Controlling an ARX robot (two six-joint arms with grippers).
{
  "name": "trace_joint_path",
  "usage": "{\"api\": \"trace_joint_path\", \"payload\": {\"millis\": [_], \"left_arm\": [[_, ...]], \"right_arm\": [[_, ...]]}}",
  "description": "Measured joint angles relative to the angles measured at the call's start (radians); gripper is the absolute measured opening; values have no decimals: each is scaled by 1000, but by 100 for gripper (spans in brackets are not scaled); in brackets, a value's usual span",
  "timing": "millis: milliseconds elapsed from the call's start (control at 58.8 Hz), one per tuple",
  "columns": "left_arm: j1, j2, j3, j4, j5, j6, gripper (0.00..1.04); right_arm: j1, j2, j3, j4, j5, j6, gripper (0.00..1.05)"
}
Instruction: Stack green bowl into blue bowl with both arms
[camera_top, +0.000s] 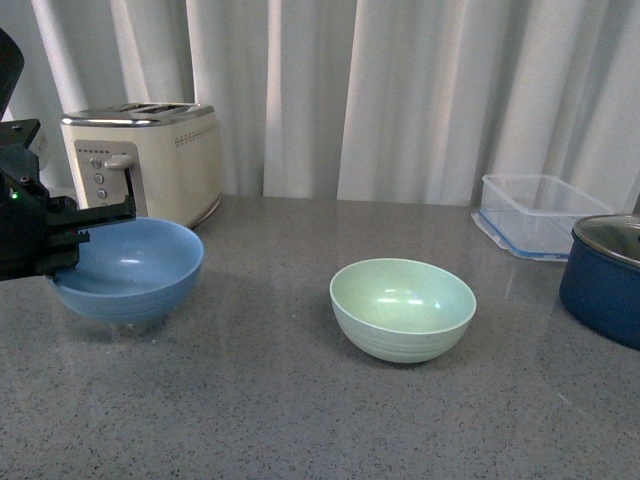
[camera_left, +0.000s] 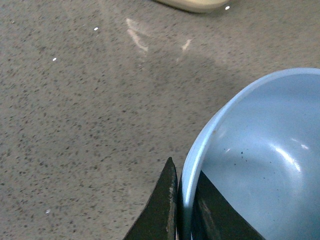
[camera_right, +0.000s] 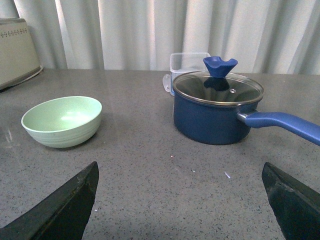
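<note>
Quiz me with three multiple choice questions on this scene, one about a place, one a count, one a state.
1. What stands behind the blue bowl? A kettle, B toaster, C microwave.
2. How many bowls show? A two, B three, C four.
3. The left pincer is: A hanging open, B clamped on the toaster, C clamped on the blue bowl's rim.
Answers: 1 B, the cream toaster sits behind it. 2 A, only the blue and the green bowl. 3 C, the left wrist view shows its fingers either side of the rim.
</note>
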Motion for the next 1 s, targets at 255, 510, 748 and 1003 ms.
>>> {"api": "trace_joint_path", "payload": {"millis": [255, 510, 748, 1003], "left_arm": [[-101, 24, 63, -22, 0, -48, 4], [-161, 91, 101, -29, -12, -66, 4], [-179, 125, 119, -29, -18, -80, 4], [-195, 153, 120, -28, -19, -82, 4]], "right_arm": [[0, 0, 0, 0, 0, 0, 95], [0, 0, 0, 0, 0, 0, 95], [0, 0, 0, 0, 0, 0, 95], [0, 0, 0, 0, 0, 0, 95]]}}
